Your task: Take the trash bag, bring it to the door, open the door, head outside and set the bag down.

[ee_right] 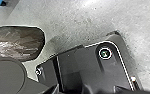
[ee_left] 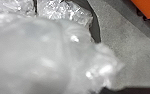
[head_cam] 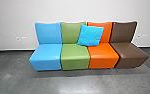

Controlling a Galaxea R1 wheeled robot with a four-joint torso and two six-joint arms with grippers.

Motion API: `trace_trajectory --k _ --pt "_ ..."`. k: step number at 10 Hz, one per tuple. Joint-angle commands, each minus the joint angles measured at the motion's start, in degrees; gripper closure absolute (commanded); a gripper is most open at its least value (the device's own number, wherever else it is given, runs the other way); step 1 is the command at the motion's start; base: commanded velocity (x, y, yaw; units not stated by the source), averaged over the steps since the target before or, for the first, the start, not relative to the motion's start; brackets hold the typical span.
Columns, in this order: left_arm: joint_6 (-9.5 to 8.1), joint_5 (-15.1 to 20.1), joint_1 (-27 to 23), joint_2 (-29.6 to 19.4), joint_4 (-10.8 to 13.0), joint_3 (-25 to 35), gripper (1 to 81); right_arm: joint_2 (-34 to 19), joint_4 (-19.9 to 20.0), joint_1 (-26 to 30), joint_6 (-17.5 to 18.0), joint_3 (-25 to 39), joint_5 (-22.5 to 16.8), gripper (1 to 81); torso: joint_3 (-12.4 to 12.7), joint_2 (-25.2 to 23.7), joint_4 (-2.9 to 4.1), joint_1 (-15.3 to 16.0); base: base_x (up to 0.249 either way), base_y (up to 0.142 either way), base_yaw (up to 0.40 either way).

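the translucent whitish plastic trash bag (ee_left: 48,50) is seen very near the left wrist, rounded and loosely creased, with the grey speckled floor (ee_left: 131,50) beyond it. from that nearness it is judged to be held by the left tool, probably gathered at its top so that the weight can be left to hang; the grip itself cannot be made out, and whether the left tool is open or closed cannot be told. the same must be said of the right tool, by which nothing can be confirmed as gripped.

close to the bag, crinkled clear plastic (ee_left: 66,11) is bordered by a dark curved edge (ee_left: 96,32). near the robot's own dark plate, a dark rounded shape filled with crinkled plastic (ee_right: 18,42) is seen as well; a lined bin may be meant by it, though this is uncertain.

farther out, a light blue padded seat (head_cam: 47,55), a green one (head_cam: 74,55), an orange one (head_cam: 103,55) and a brown one (head_cam: 128,55) are set side by side before a pale wall (head_cam: 66,10), presumably for waiting. a bright blue square cushion (head_cam: 90,35) is propped, tilted, against the green and orange backs, by which it is supported. the carrying stage is judged to be in hand, indoors; thin plastic could be snagged or torn.
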Motion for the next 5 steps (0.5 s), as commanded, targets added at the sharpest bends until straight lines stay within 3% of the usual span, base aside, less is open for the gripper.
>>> trace_trajectory --k 1,5 --pt "0.27 3.26 -4.98 -4.77 1.35 4.28 81.1 -2.93 0.45 2.31 -0.13 0.78 -4.51 1.0 4.38 5.32 0.00 -3.45 0.000 0.000 0.000" --pt "0.27 3.26 -4.63 -4.77 1.61 5.07 81.1 -1.96 0.45 1.60 -0.13 -0.18 -4.51 1.0 11.24 12.57 0.00 -8.09 0.000 0.000 0.000"
